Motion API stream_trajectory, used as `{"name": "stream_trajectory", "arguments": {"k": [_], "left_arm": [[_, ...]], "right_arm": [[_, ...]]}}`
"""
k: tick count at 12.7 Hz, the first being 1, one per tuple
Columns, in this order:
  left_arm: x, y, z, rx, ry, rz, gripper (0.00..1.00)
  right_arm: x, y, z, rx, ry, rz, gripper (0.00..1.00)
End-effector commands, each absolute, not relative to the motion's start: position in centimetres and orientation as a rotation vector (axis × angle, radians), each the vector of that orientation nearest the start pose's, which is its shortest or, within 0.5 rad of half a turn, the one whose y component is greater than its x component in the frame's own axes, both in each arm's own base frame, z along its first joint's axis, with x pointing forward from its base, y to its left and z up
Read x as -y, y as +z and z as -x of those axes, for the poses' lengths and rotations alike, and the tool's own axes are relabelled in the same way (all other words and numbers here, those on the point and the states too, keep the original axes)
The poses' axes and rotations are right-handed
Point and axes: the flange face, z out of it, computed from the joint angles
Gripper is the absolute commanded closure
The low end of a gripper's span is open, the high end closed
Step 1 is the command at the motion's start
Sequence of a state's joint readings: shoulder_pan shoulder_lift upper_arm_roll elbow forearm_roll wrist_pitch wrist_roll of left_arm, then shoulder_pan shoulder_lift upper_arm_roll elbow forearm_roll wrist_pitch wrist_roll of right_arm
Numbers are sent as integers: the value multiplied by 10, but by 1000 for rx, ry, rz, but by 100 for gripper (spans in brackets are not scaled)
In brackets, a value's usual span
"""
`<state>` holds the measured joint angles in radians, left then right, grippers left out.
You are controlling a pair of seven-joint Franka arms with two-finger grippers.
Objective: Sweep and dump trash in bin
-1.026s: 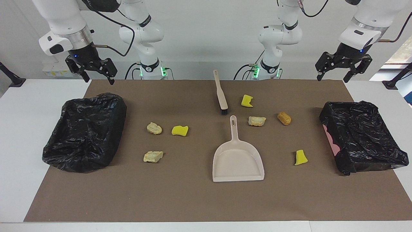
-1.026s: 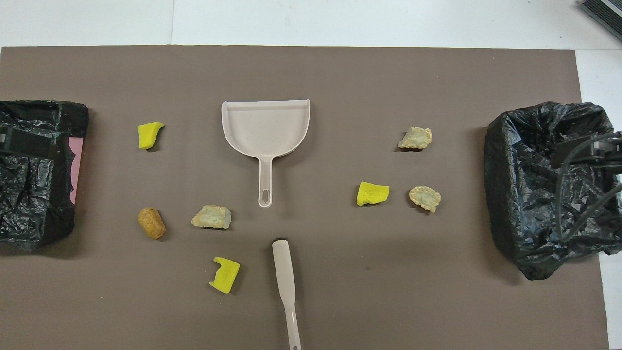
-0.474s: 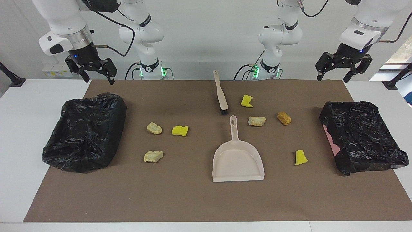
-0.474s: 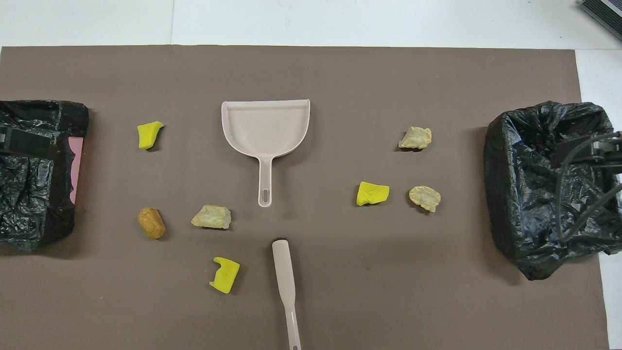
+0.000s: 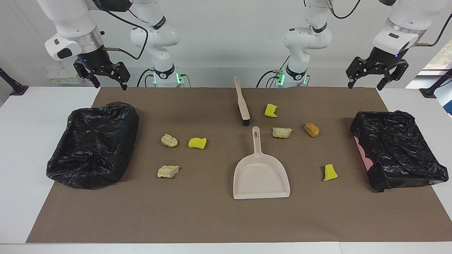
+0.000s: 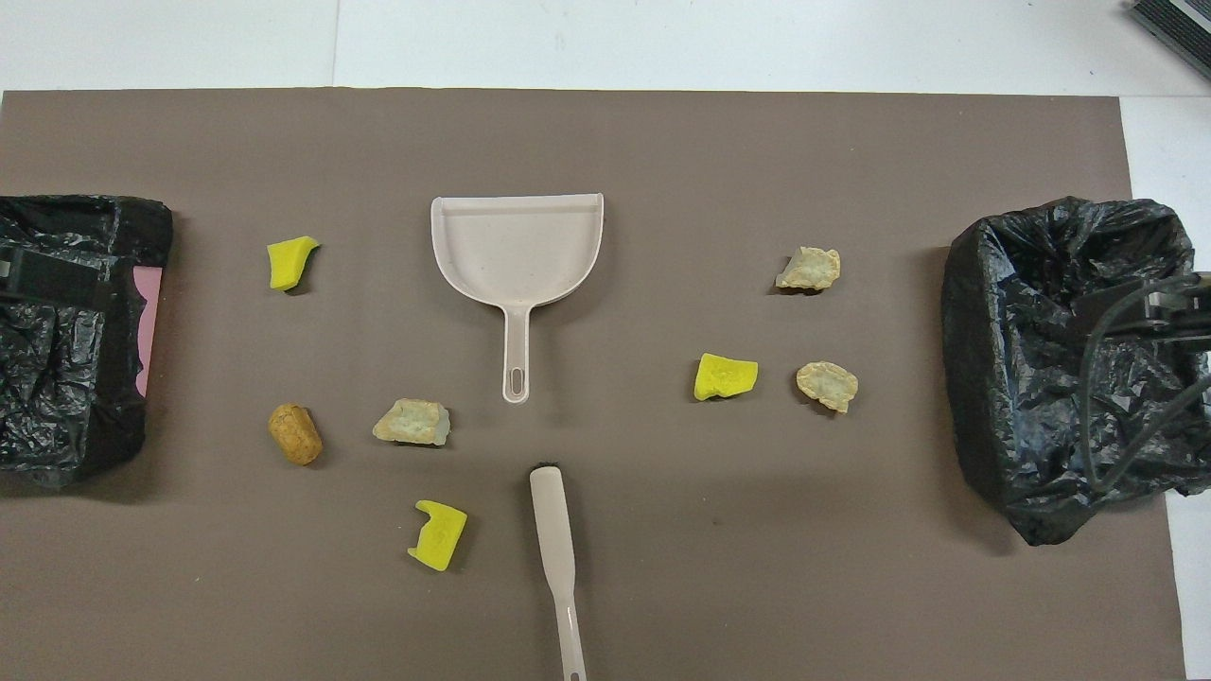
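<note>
Seven scraps of trash lie on the brown mat: yellow sponge pieces (image 5: pixel 271 110) (image 5: pixel 197 143) (image 5: pixel 329 173), beige chunks (image 5: pixel 169 140) (image 5: pixel 168 171) (image 5: pixel 281 132) and an orange-brown lump (image 5: pixel 311 129). The beige dustpan (image 5: pixel 260 178) lies mid-mat, its handle toward the robots. The brush (image 5: pixel 242 102) lies nearer to the robots, just off the handle's end. My right gripper (image 5: pixel 109 85) hangs open and empty, high over the near edge of the black-lined bin (image 5: pixel 93 143). My left gripper (image 5: pixel 365 85) hangs open and empty over the second bin (image 5: pixel 399 148).
Each black-bagged bin sits at one end of the mat (image 6: pixel 662 586); the one at the left arm's end (image 6: pixel 66 331) shows a pink patch on its side. White table surrounds the mat.
The right gripper has shifted slightly toward the middle of the table. The left gripper has barely moved. Trash, dustpan and brush lie as before.
</note>
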<state>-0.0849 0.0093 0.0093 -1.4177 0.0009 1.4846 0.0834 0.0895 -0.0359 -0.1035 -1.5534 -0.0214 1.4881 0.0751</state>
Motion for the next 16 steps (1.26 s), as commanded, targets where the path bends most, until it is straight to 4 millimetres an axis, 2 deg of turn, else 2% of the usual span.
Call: {"name": "stream_trajectory", "arguments": {"k": [1, 2, 3, 7, 9, 11, 12, 14, 16], "left_arm": [[37, 685, -538, -248, -80, 3132, 0], [37, 685, -538, -248, -80, 3132, 0], [37, 685, -538, -248, -80, 3132, 0], [42, 683, -538, -251, -72, 3134, 0], [45, 684, -537, -261, -72, 3133, 0], [52, 682, -536, -278, -65, 3133, 0], [54, 678, -534, -283, -65, 3135, 0], [65, 670, -519, -299, -52, 3186, 0], [96, 646, -491, -289, -36, 3214, 0]], "right_arm": [[0, 633, -531, -58, 20, 3135, 0], [-17, 625, -537, -10, 4, 3131, 0], [-25, 614, -546, 11, -18, 3130, 0], [-94, 564, -576, 146, -4, 3115, 0], [-124, 538, -589, 171, -18, 3115, 0], [-166, 507, -599, 208, -37, 3117, 0], [-177, 496, -603, 187, -54, 3117, 0], [-207, 476, -608, 177, -82, 3109, 0], [-249, 458, -607, 100, -115, 3074, 0]]}}
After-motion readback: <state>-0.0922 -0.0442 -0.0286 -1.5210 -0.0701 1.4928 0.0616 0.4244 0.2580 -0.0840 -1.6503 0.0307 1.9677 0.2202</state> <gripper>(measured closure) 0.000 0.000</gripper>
